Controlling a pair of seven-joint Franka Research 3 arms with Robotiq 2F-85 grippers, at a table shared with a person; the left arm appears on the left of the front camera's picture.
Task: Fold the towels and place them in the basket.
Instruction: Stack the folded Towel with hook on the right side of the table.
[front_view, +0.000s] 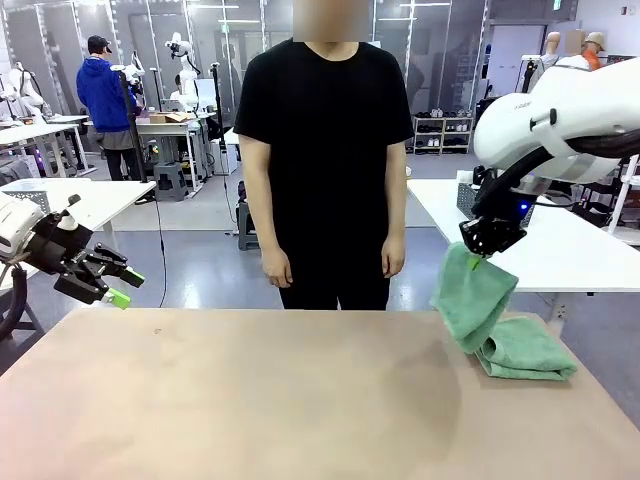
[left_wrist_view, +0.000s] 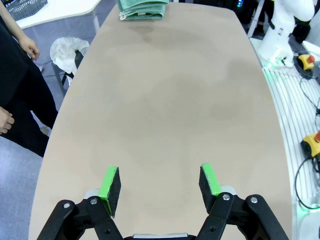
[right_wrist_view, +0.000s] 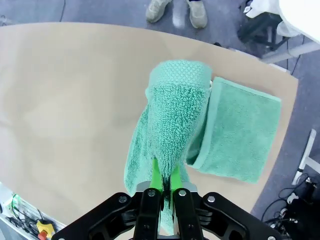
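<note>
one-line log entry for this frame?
right gripper: shut on lifted towel | left gripper: open, idle | folded towel: on table

A lifted towel (front_view: 472, 295) hangs over the folded towel (front_view: 527, 350) on the table's (front_view: 250, 400) right.

text: none legible | labels: none | signs: none

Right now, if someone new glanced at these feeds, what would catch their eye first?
First the mint-green towel dangling from the right gripper, whose fingers are shut on its top edge above the table's far right corner. Just beneath it a second towel lies folded on the table, and the hanging one's lower end touches it. After that, a person in black standing at the far edge, hands at their sides, and the left gripper open over the left edge, holding nothing.
</note>
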